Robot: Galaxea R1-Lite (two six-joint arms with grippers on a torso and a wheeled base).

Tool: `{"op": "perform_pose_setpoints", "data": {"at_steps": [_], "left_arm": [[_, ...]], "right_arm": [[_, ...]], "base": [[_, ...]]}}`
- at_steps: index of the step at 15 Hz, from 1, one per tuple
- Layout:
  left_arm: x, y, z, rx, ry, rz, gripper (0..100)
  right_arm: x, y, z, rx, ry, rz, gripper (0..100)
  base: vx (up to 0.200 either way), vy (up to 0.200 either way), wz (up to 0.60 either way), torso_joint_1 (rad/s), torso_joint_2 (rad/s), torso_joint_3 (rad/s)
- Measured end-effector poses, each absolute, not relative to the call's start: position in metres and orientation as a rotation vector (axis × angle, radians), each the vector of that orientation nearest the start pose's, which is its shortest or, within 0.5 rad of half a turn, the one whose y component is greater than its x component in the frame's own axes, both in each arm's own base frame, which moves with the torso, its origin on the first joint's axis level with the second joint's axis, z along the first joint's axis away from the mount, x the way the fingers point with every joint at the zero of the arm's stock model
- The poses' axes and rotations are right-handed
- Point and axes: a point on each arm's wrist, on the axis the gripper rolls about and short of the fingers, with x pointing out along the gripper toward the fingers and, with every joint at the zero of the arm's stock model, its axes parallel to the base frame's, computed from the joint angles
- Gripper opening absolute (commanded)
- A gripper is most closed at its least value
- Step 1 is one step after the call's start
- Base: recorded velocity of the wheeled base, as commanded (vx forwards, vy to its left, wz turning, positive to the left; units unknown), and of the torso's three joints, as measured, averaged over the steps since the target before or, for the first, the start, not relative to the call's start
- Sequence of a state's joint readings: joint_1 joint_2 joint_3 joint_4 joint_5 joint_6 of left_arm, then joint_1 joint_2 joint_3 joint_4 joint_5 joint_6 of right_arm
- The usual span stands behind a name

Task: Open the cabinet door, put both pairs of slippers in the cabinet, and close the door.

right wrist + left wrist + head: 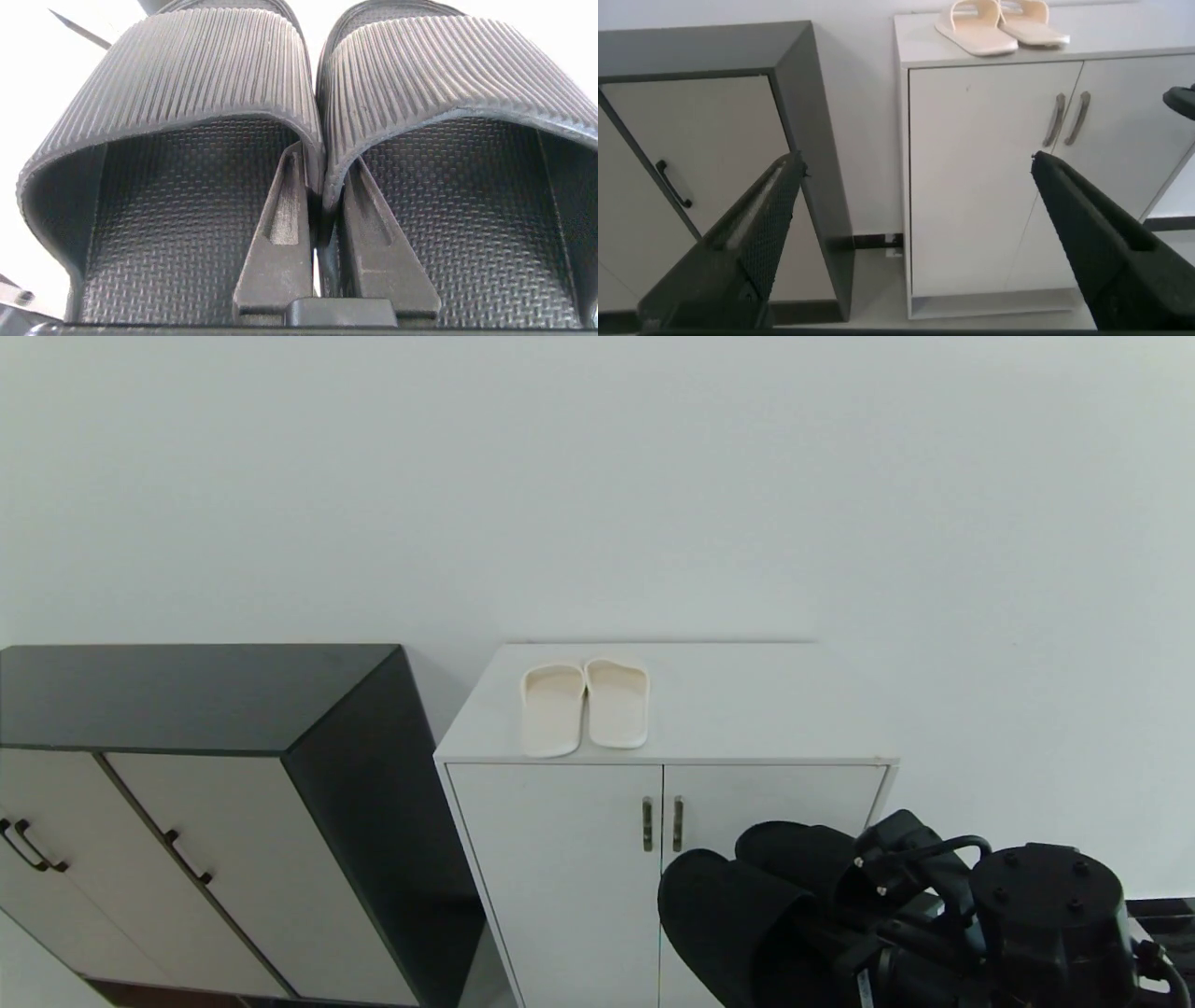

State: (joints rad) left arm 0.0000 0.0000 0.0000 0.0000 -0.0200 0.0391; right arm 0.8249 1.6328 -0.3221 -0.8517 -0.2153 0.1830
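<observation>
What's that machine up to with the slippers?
The robot's right arm holds a pair of black slippers, its jaws pinching the two inner edges together. They hang in front of the white cabinet, whose doors are both closed. A cream pair sits on top of it. On the left arm, the jaws stand open and empty, facing the cabinet.

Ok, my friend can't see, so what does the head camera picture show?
The right gripper holds a pair of black slippers in front of a closed white cabinet. Cream slippers sit side by side on top of it, and a black cabinet stands to its left, against a white wall.
</observation>
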Motion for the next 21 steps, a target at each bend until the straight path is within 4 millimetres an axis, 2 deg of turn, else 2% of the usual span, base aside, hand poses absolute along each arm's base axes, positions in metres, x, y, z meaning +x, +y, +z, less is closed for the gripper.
{"op": "perform_pose_setpoints", "data": {"at_steps": [6, 7, 10, 12, 14, 21], "left_arm": [[-0.023, 0.0, 0.078, 0.009, -0.023, 0.009, 100], [-0.024, 0.001, 0.086, -0.027, -0.068, 0.022, 100], [-0.034, 0.0, 0.131, -0.083, -0.163, 0.0, 100], [-0.028, -0.003, 0.157, -0.083, -0.133, -0.165, 100], [-0.017, -0.006, 0.171, -0.087, -0.084, -0.287, 100], [0.009, -0.008, 0.172, -0.106, 0.04, -0.353, 100]], "right_arm": [[0.158, 0.164, 0.1, -0.072, 0.472, 0.563, 0], [0.158, 0.165, 0.1, -0.072, 0.469, 0.562, 0], [0.158, 0.165, 0.101, -0.066, 0.458, 0.565, 0], [0.155, 0.164, 0.098, -0.076, 0.47, 0.564, 0], [0.153, 0.163, 0.096, -0.082, 0.474, 0.569, 0], [0.151, 0.165, 0.095, -0.086, 0.474, 0.579, 0]], "base": [[0.0, 0.0, 0.0, -0.197, 0.47, 0.257], [0.0, 0.0, 0.0, -0.222, 0.55, 0.31], [0.0, 0.0, 0.0, -0.227, 0.55, 0.326], [0.0, 0.0, 0.0, -0.212, 0.54, 0.325], [0.0, 0.0, 0.0, -0.202, 0.52, 0.317], [0.0, 0.0, 0.0, -0.175, 0.49, 0.318]]}}
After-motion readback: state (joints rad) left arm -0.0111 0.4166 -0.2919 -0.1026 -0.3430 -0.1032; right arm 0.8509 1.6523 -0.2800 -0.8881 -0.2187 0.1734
